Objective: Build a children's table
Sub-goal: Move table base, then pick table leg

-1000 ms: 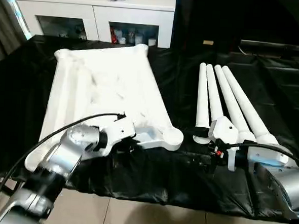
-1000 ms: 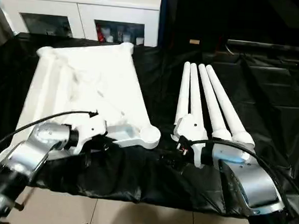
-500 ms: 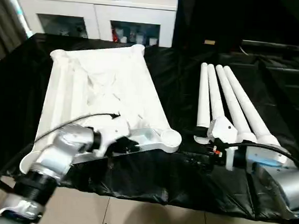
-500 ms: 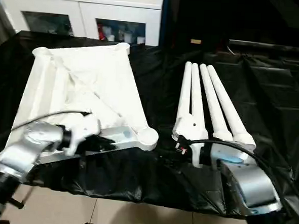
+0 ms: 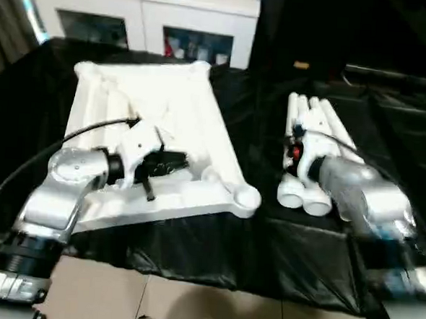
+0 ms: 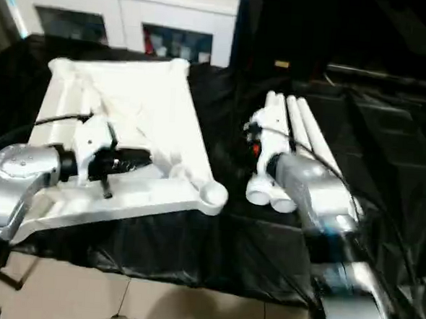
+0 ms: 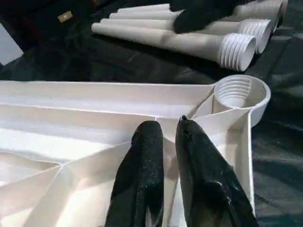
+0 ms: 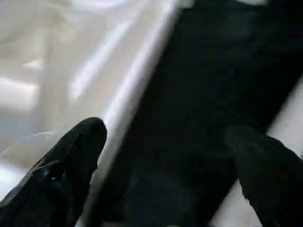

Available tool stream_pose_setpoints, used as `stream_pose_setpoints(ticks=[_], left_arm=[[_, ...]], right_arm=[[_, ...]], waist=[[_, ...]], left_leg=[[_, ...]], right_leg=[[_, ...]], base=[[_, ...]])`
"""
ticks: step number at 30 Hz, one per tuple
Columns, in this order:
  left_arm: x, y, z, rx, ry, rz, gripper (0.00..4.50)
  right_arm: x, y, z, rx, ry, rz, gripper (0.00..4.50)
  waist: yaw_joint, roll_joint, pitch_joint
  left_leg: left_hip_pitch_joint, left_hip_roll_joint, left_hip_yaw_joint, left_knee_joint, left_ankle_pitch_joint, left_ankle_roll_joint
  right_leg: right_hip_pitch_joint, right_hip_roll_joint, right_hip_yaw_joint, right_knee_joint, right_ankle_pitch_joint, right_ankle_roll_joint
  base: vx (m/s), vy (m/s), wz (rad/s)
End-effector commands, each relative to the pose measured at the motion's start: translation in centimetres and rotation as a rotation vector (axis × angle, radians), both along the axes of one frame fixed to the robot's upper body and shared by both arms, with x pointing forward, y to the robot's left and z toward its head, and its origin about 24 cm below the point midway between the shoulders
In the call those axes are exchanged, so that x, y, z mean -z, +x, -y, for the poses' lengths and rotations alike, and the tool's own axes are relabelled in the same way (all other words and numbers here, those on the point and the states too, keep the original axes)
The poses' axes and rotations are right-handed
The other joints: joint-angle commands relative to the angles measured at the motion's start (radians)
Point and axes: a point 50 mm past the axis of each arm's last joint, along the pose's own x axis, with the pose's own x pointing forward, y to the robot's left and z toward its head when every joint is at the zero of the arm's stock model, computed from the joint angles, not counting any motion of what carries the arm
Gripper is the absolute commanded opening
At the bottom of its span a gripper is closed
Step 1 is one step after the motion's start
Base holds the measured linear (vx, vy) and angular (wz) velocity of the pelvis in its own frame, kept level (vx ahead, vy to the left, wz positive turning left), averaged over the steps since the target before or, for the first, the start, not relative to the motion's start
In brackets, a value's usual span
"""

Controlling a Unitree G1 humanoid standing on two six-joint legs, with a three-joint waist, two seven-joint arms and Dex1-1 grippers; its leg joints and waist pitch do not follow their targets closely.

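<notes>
The white tabletop lies underside up on the left of the black cloth, its near right corner socket empty. My left gripper hovers over the ribs a little short of that socket. Its fingers stand a narrow gap apart, and I see nothing held between them. The white legs lie side by side to the right, threaded ends towards me. My right forearm reaches over them. My right gripper is wide open above the cloth, with white plastic beside one finger.
A white cabinet with glass doors stands behind the work surface. The black cloth hangs over the front edge, and tiled floor shows below it. A strip of bare cloth separates the tabletop from the legs.
My left gripper has let go of the tabletop's near edge and moved up over its ribs. My right arm has swung forward over the legs. The camera has shifted too.
</notes>
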Motion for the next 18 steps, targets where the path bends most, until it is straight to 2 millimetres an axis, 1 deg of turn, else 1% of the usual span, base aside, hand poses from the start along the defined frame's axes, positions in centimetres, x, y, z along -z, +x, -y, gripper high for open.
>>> stream_pose_setpoints(ticks=[1,2,3,4,5,6,7,8,9,11,12,14,16,18], left_arm=[[-0.5,-0.5,0.8,0.041,-0.011,0.001,1.02],[-0.5,-0.8,0.9,0.058,-0.017,-0.024,1.05],[-0.5,-0.8,0.9,0.058,-0.017,-0.024,1.29],[-0.7,-1.2,1.1,0.082,-0.027,-0.044,1.29],[-0.7,-1.2,1.1,0.082,-0.027,-0.044,1.39],[-0.8,-1.3,1.2,0.087,-0.021,-0.037,1.43],[-1.0,-1.5,1.3,0.094,-0.018,-0.040,1.43],[-1.0,-1.6,1.4,0.101,-0.011,-0.039,1.65],[-1.0,-1.8,1.4,0.108,-0.002,-0.047,1.76],[-1.0,-1.9,1.5,0.112,0.000,-0.055,1.76],[-1.0,-2.0,1.5,0.118,0.005,-0.056,1.76],[-1.1,-2.2,1.5,0.129,0.014,-0.061,1.76],[-1.1,-2.3,1.4,0.134,0.022,-0.065,1.76],[-1.2,-2.4,1.4,0.136,0.027,-0.072,1.76]], right_arm=[[0.3,1.1,1.3,0.148,-0.027,-0.010,4.50],[0.6,1.5,1.4,0.191,-0.047,-0.029,4.50],[0.6,1.5,1.4,0.191,-0.047,-0.029,4.50],[1.0,1.8,1.5,0.236,-0.057,-0.056,4.50],[1.0,1.8,1.5,0.236,-0.057,-0.056,4.50],[1.4,2.1,1.6,0.264,-0.066,-0.073,4.50],[1.8,2.3,1.6,0.293,-0.065,-0.095,4.50],[2.0,2.3,1.5,0.305,-0.068,-0.105,4.50],[2.3,2.4,1.3,0.310,-0.055,-0.122,4.50],[2.5,2.4,1.2,0.314,-0.044,-0.133,4.50],[2.6,2.4,1.1,0.310,-0.044,-0.138,4.50],[2.9,2.4,0.9,0.314,-0.043,-0.154,4.50],[3.1,2.5,0.7,0.320,-0.019,-0.170,4.50],[3.2,2.5,0.5,0.325,-0.002,-0.186,4.50]], waist=[[0.003,-0.002,-0.075],[0.006,-0.001,-0.075],[0.006,-0.001,-0.076],[0.009,-0.001,-0.075],[0.007,-0.002,-0.073],[0.008,-0.004,-0.073],[0.008,-0.007,-0.073],[0.008,-0.003,-0.072],[0.008,-0.005,-0.071],[0.008,-0.004,-0.070],[0.008,-0.004,-0.071],[0.008,-0.006,-0.072],[0.009,-0.003,-0.072],[0.009,-0.007,-0.072]], left_leg=[[0.037,0.033,-0.001,-0.063,-0.135,-0.024],[0.035,0.034,-0.001,-0.062,-0.130,-0.028],[0.036,0.033,0.000,-0.061,-0.124,-0.028],[0.037,0.034,0.001,-0.061,-0.129,-0.026],[0.033,0.032,0.000,-0.062,-0.133,-0.028],[0.035,0.034,0.001,-0.062,-0.147,-0.032],[0.033,0.033,0.000,-0.063,-0.151,-0.032],[0.035,0.034,0.000,-0.063,-0.165,-0.038],[0.035,0.035,0.000,-0.063,-0.178,-0.042],[0.034,0.034,0.000,-0.064,-0.186,-0.044],[0.035,0.034,0.000,-0.064,-0.181,-0.042],[0.033,0.034,0.000,-0.063,-0.177,-0.039],[0.034,0.034,0.000,-0.062,-0.175,-0.039],[0.033,0.034,0.000,-0.063,-0.180,-0.038]], right_leg=[[0.034,-0.049,0.021,-0.059,-0.030,-0.240],[0.036,-0.046,0.021,-0.055,-0.021,-0.237],[0.035,-0.044,0.020,-0.051,-0.002,-0.236],[0.035,-0.043,0.020,-0.053,-0.001,-0.233],[0.037,-0.042,0.020,-0.052,-0.005,-0.231],[0.036,-0.045,0.020,-0.052,-0.015,-0.225],[0.038,-0.044,0.020,-0.053,-0.024,-0.223],[0.036,-0.045,0.019,-0.054,-0.044,-0.223],[0.035,-0.044,0.020,-0.055,-0.053,-0.217],[0.035,-0.043,0.020,-0.055,-0.062,-0.211],[0.036,-0.042,0.020,-0.053,-0.055,-0.209],[0.036,-0.044,0.019,-0.052,-0.050,-0.209],[0.035,-0.044,0.019,-0.051,-0.047,-0.210],[0.036,-0.044,0.019,-0.051,-0.051,-0.213]], base=[[0.000,0.000,0.00],[0.000,0.000,0.00],[0.000,0.000,0.00],[0.000,0.000,0.00],[0.000,0.000,0.00],[0.000,0.000,0.00],[0.000,0.000,0.00],[0.000,0.000,0.00],[0.000,0.000,0.00],[0.000,0.000,0.00],[0.000,0.000,0.00],[0.000,0.000,0.00],[0.000,0.000,0.00],[0.000,0.000,0.00]])
